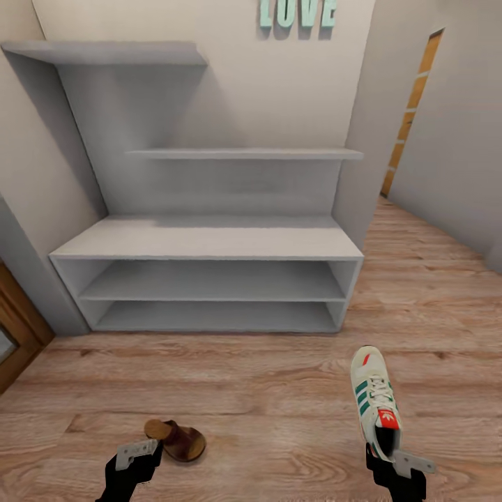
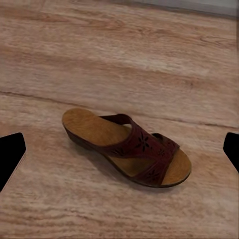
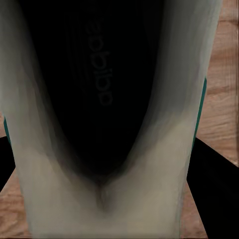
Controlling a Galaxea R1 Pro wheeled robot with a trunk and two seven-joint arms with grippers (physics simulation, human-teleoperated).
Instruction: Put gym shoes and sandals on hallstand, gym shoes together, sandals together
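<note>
Corridor floor (image 1: 265,390): light brown wood planks, grain and knots visible. One brown sandal (image 1: 176,439) lies flat on it, well in front of the hallstand (image 1: 209,240), sole down, tan insole up, dark strap with cut-out pattern. Hallstand stands on the floor against the wall: grey-white bench top over two low open shelves. Gym shoe (image 1: 376,404) held in the right gripper, off the floor; no contact with planks.

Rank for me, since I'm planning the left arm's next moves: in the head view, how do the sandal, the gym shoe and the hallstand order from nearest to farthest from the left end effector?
1. The sandal, on the floor just beside the left end effector.
2. The gym shoe, across on the right, at the right end effector.
3. The hallstand, ahead against the wall.
</note>
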